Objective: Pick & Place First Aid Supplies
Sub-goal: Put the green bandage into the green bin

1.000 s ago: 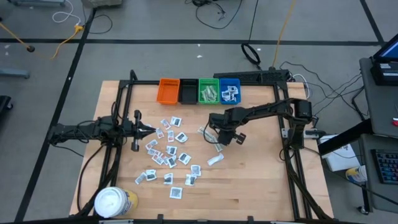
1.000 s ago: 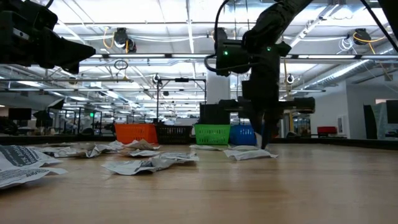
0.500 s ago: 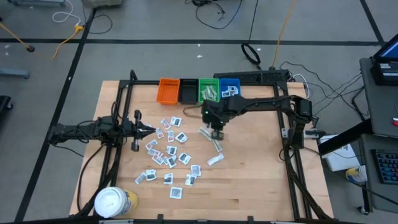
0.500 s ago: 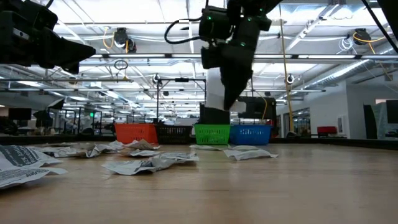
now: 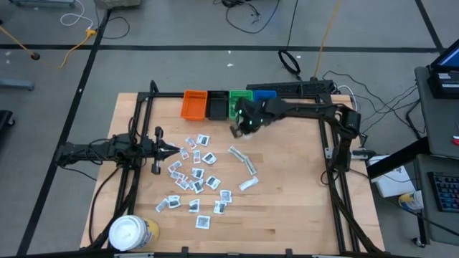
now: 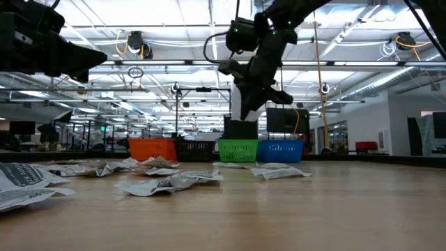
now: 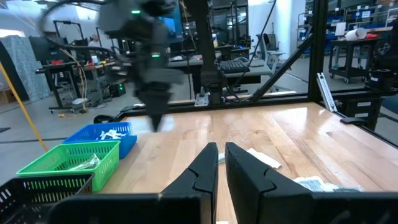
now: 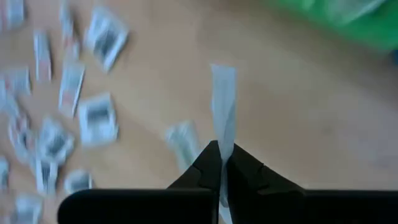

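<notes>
Packets [image 5: 192, 177] lie scattered over the middle of our wooden table [image 5: 301, 208], white sachets with dark print, with a few longer strip wrappers [image 5: 242, 160] to their right. Our right gripper [image 5: 244, 126] hangs above the table just in front of the green bin [image 5: 237, 104], its fingers [image 8: 244, 169] pressed together on a pale strip wrapper [image 8: 223, 109] that sticks out past the tips; in the low view the same wrapper [image 6: 242, 104] dangles in the air well above the table surface. Along the far edge we see the orange bin [image 5: 193, 104], the black bin [image 5: 216, 105], the green one and the blue bin [image 5: 264, 96] in a row, touching side by side. Our left gripper [image 5: 171, 149] waits at the left edge of the scattered packets, its fingers [image 7: 202, 174] nearly closed with only a thin gap and nothing between them. A white-lidded yellow tub [image 5: 130, 233] stands at the near left corner.
</notes>
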Available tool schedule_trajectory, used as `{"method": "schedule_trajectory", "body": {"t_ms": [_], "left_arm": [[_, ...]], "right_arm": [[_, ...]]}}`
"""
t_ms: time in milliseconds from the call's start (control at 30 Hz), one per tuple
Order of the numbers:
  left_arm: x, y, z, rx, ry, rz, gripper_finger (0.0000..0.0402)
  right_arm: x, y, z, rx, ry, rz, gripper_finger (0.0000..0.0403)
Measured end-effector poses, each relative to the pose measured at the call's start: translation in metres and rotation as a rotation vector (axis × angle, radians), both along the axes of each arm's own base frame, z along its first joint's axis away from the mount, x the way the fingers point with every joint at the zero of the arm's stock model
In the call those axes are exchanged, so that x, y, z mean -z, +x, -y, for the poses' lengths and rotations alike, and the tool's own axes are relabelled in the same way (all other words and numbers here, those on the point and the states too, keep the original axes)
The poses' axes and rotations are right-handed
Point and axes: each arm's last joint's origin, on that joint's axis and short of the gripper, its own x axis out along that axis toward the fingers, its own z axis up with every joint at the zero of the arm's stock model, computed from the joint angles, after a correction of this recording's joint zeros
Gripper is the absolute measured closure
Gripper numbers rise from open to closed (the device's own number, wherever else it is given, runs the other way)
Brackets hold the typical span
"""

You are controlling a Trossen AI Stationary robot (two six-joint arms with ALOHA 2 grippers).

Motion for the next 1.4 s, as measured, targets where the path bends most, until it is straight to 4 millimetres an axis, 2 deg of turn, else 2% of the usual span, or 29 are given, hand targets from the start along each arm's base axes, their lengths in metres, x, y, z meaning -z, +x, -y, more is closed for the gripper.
{"method": "schedule_trajectory", "body": {"t_ms": [167, 433, 633, 733, 1100, 1267, 1400], "left_arm": [[0.000, 0.000, 0.000, 0.000, 0.000, 0.000, 0.0364], [0.000, 0.000, 0.000, 0.000, 0.000, 0.000, 0.0364], [0.000, 0.000, 0.000, 0.000, 0.000, 0.000, 0.0364], [0.000, 0.000, 0.000, 0.000, 0.000, 0.000, 0.0364], [0.000, 0.000, 0.000, 0.000, 0.000, 0.000, 0.0364], [0.000, 0.000, 0.000, 0.000, 0.000, 0.000, 0.0364], [0.000, 0.000, 0.000, 0.000, 0.000, 0.000, 0.0364]], "right_arm": [[-0.003, -0.009, 0.040, 0.106, -0.027, 0.059, 0.0399], [-0.014, -0.023, 0.101, 0.269, -0.118, 0.248, 0.0401], [-0.006, -0.025, 0.132, 0.370, -0.132, 0.342, 0.0401], [0.004, -0.024, 0.137, 0.380, -0.123, 0.322, 0.0401], [0.054, -0.012, 0.140, 0.344, -0.033, 0.222, 0.0400], [0.058, -0.010, 0.139, 0.327, -0.008, 0.232, 0.0398], [0.059, -0.010, 0.140, 0.312, -0.017, 0.226, 0.0371]]}}
